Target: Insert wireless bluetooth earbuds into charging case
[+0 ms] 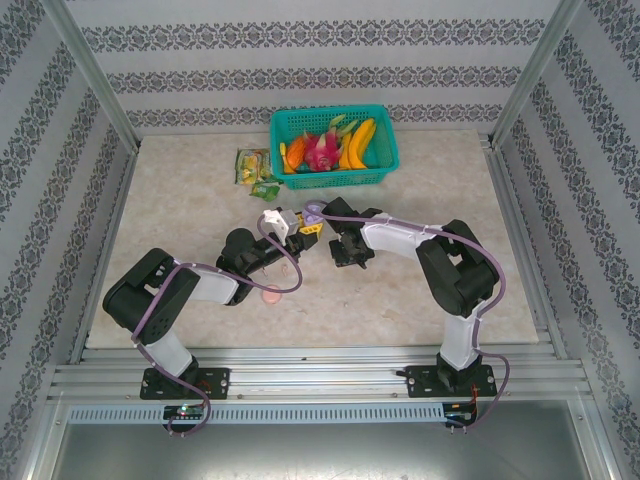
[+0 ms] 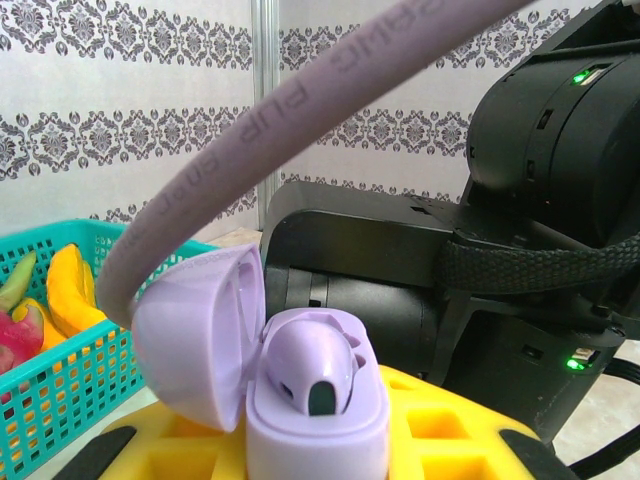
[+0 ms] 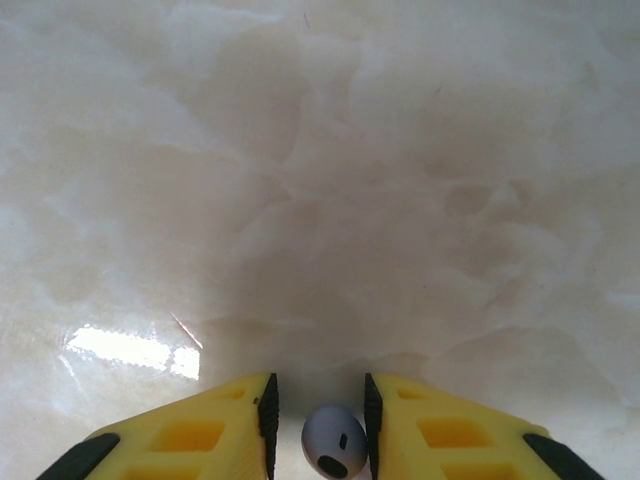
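We see one pale lilac earbud [image 3: 335,447] between the fingers of the right gripper [image 3: 318,400], low over the marbled worktop [image 3: 320,200]. The gripper is narrow around it. The bud touches one black pad and there's a thin gap at the other, so we can't confirm a firm hold. This gripper points straight down at the worktop.

A second earbud [image 2: 310,365] is seated in the lilac charging case [image 2: 318,430], stem down and rounded head up. We can't make out the slot beside it. The case lid [image 2: 195,340] is hinged open and stands up on the basket side. The left gripper [image 2: 318,455] is clamped on the case body, with yellow fingers [image 2: 450,430] on either side and the case raised off the worktop.

From above, the two grippers are near each other at mid-worktop. The right one is just to the right of the left one and lower. The black right arm [image 2: 540,200] sits close behind the case in the left wrist view, and a purple cable [image 2: 300,120] arcs over it.

A pink round disc [image 1: 271,293] lies on the worktop on the base side of the left gripper, near that arm's forearm. A teal basket [image 1: 335,178] of fruit stands beyond both grippers at the far edge. Snack packets [image 1: 254,166] lie just left of the basket, beyond the left gripper.
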`<state>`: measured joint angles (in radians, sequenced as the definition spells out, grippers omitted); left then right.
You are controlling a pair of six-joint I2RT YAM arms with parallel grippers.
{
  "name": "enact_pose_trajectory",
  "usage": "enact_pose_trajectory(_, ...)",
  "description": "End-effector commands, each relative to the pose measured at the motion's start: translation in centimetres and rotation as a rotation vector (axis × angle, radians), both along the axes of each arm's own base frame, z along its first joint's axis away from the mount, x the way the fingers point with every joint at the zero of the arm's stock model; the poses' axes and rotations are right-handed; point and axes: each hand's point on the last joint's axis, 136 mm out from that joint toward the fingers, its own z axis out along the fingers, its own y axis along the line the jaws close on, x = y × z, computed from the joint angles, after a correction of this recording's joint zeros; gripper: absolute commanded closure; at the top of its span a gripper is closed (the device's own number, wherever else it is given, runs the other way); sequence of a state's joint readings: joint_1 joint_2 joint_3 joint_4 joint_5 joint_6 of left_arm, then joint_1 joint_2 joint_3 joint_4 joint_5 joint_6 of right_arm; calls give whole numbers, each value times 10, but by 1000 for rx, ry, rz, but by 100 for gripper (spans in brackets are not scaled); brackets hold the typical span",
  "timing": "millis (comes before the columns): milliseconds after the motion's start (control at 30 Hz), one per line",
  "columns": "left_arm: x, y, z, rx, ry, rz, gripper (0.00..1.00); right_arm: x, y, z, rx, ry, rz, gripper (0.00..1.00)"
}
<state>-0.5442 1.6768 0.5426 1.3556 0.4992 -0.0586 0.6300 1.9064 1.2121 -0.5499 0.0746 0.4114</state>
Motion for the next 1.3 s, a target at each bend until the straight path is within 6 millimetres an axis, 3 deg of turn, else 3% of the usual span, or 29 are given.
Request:
enact_pose_trajectory(0, -5, -2, 26, -55, -69, -13, 100, -5, -13, 0, -32, 9, -8, 69)
enact_pose_trajectory(867, -5, -2, 24, -54, -63, -15, 100, -3, -13, 0, 1, 6, -26, 72)
enact_pose_trajectory(1267, -5, -2, 25, -57, -64, -16, 100, 1, -10, 7, 34, -8, -38, 83)
